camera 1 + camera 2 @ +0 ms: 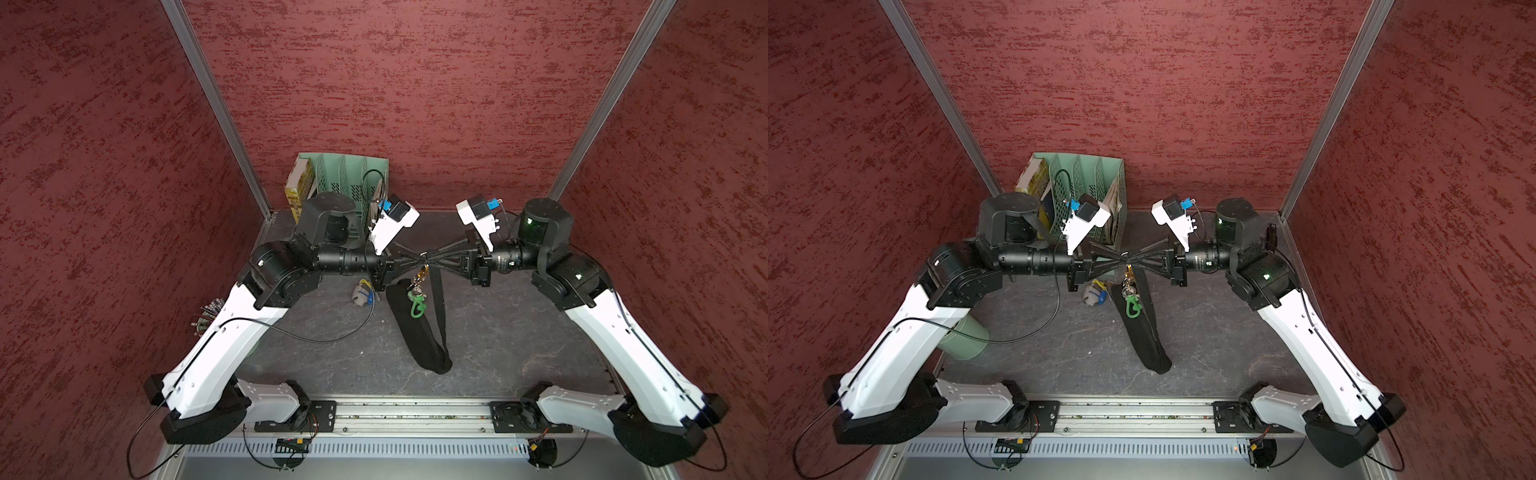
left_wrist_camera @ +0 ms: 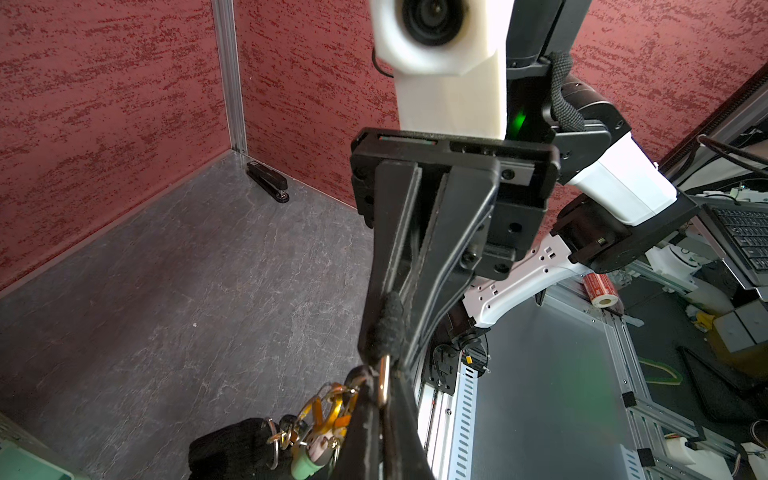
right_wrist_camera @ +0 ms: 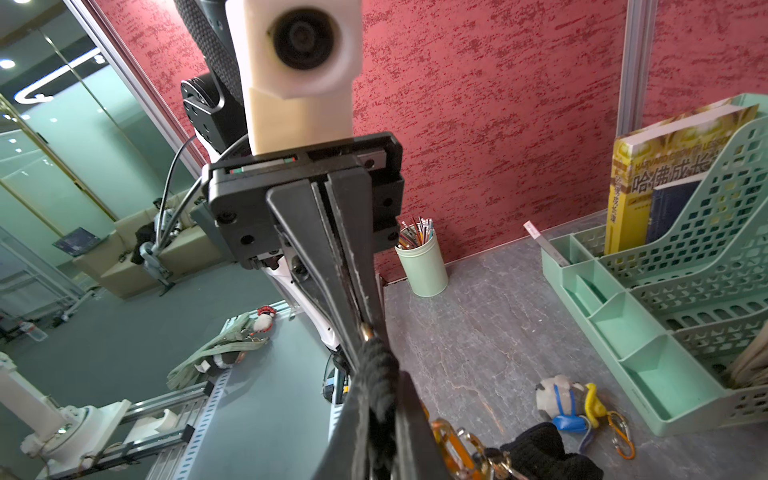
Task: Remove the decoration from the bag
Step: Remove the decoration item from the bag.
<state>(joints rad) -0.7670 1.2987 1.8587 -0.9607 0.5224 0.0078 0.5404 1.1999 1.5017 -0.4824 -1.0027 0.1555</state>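
The black bag (image 1: 415,332) (image 1: 1146,332) hangs in the air, its lower end clear of the table, and its strap (image 1: 436,299) drops beside it. The decoration (image 1: 417,305) (image 1: 1132,307), a green figure on key rings and a gold carabiner (image 2: 328,409) (image 3: 451,444), dangles at the bag's top. Both grippers meet tip to tip above it. My left gripper (image 1: 417,257) (image 2: 382,384) is shut on the carabiner's gold clip. My right gripper (image 1: 430,254) (image 3: 374,361) is shut on the bag's black fabric loop (image 2: 386,328).
A grey, blue and yellow plush charm (image 1: 361,293) (image 3: 569,401) lies on the table left of the bag. A green file organiser (image 1: 345,178) with books stands at the back left. A green pen cup (image 1: 963,336) stands under the left arm, and a black stapler (image 2: 268,180) lies in the far right corner.
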